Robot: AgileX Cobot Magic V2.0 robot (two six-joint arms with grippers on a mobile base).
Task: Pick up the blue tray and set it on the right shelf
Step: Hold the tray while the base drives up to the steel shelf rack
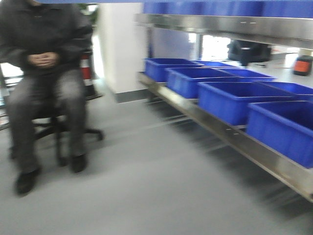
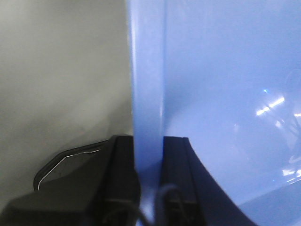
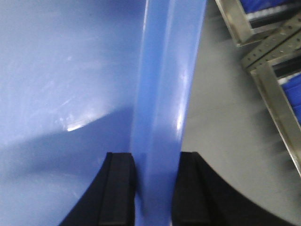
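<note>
Left hand (image 2: 148, 141): narrow, clamped on rim of blue tray (image 2: 225, 94), one finger each side. Tray bottom to right of rim, grey floor (image 2: 61, 70) to left.
Right hand (image 3: 155, 157): narrow, pinching opposite rim. Tray bottom on left, steel shelf (image 3: 276, 109) off to right, apart from tray.
Tray carried between both hands, not on shelf.
Front view, blurred: shelf runs along right side, row of dark blue bins (image 1: 230, 100) on it. Person (image 1: 44, 73) seated on chair (image 1: 95, 133) at left.
</note>
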